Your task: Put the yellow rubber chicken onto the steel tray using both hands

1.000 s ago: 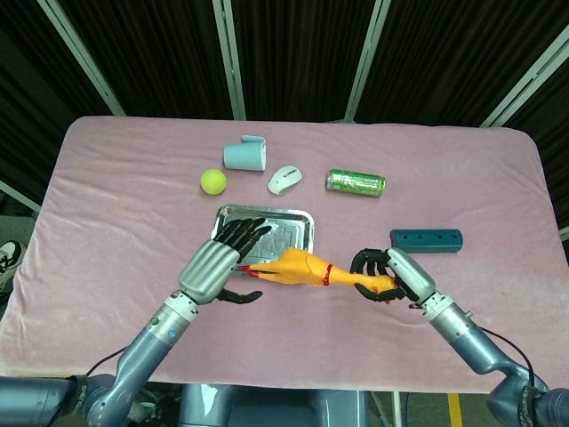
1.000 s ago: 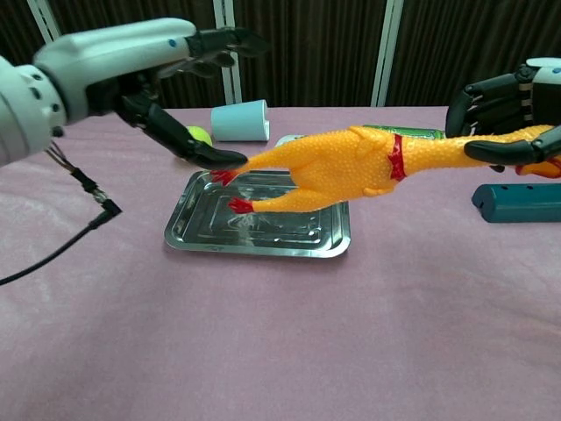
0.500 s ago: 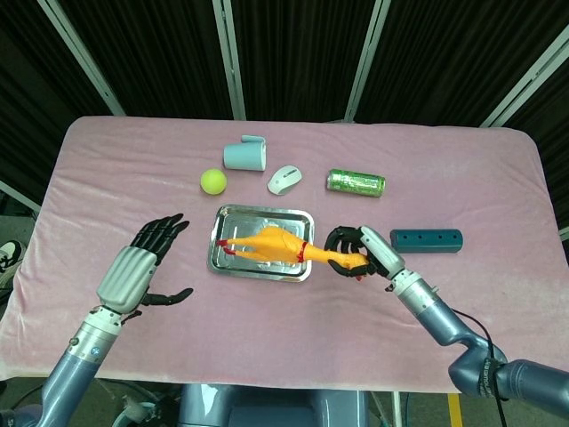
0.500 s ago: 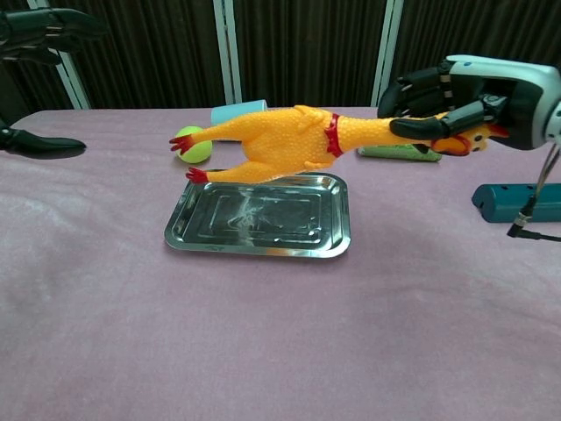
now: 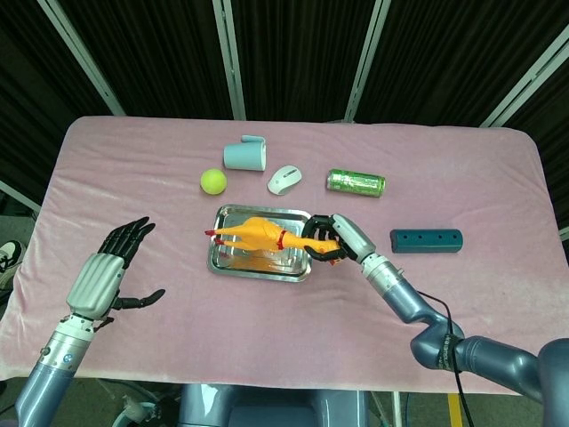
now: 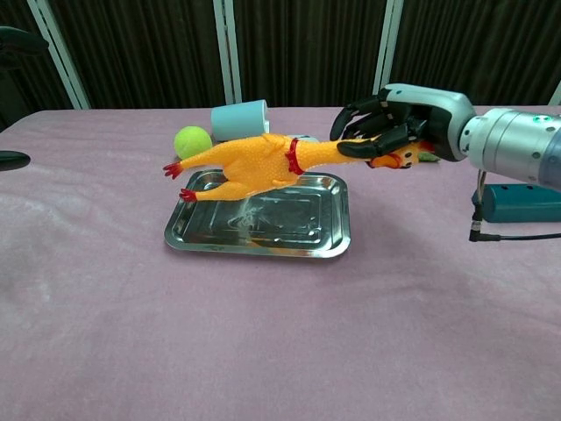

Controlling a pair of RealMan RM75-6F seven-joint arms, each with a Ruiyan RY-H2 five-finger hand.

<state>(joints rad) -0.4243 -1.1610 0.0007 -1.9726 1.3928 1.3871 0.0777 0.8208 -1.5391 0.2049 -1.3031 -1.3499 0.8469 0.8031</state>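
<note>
The yellow rubber chicken hangs level just above the steel tray, its red feet pointing left. My right hand grips the chicken's head and neck over the tray's right end. My left hand hovers far to the left of the tray with fingers spread and nothing in it. In the chest view only a dark fingertip of it shows at the left edge.
Behind the tray lie a tennis ball, an overturned light-blue cup, a white mouse and a green can. A teal block lies right of the tray. Pink cloth covers the table.
The left hand let go of the chicken's feet and drew back to the left. The right hand carried the chicken leftward and lower, over the tray.
</note>
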